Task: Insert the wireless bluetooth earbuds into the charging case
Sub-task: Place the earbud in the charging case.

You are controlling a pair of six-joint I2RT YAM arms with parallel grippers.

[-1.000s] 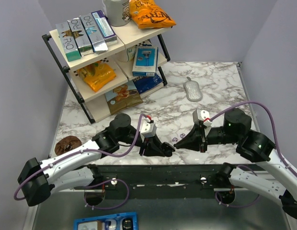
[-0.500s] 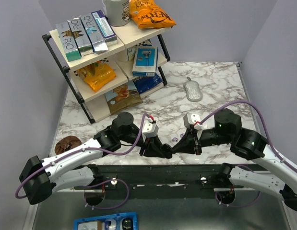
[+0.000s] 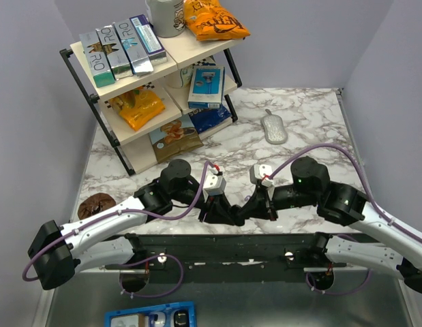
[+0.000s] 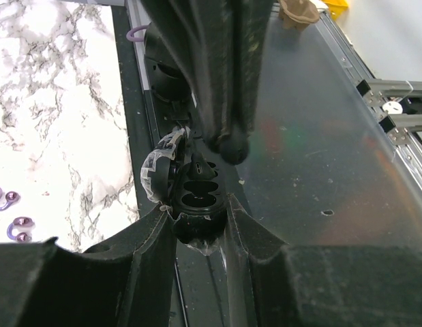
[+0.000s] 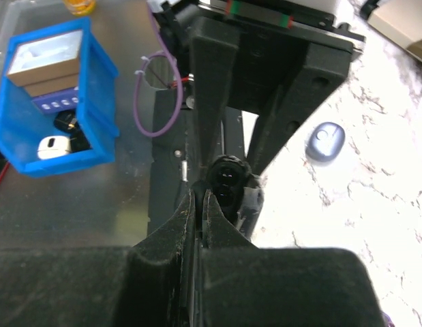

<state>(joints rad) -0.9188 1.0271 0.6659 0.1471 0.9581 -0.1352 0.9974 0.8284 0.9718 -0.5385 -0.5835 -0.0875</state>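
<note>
My left gripper (image 4: pixel 196 212) is shut on a black oval clamshell case (image 4: pixel 194 191); the case is open, with two empty wells facing up and a translucent lid (image 4: pixel 156 167) to its left. My right gripper (image 5: pixel 199 194) is shut on a tiny black earbud (image 4: pixel 232 146) and hangs just above the wells. In the top view the two grippers (image 3: pixel 232 215) (image 3: pixel 247 208) meet tip to tip at the table's front edge. Two purple earbuds (image 4: pixel 13 214) lie on the marble. The periwinkle charging case (image 5: pixel 325 142) lies shut on the marble beside the left gripper.
A three-tier rack (image 3: pixel 149 82) of snack boxes and bags fills the back left. A grey oval object (image 3: pixel 273 128) lies at the back centre and a brown round thing (image 3: pixel 96 204) at the left edge. A blue bin (image 5: pixel 50 102) sits below the front rail.
My right gripper has moved left across the front of the table until its tips stand over the case held by the left gripper. The left arm has hardly moved.
</note>
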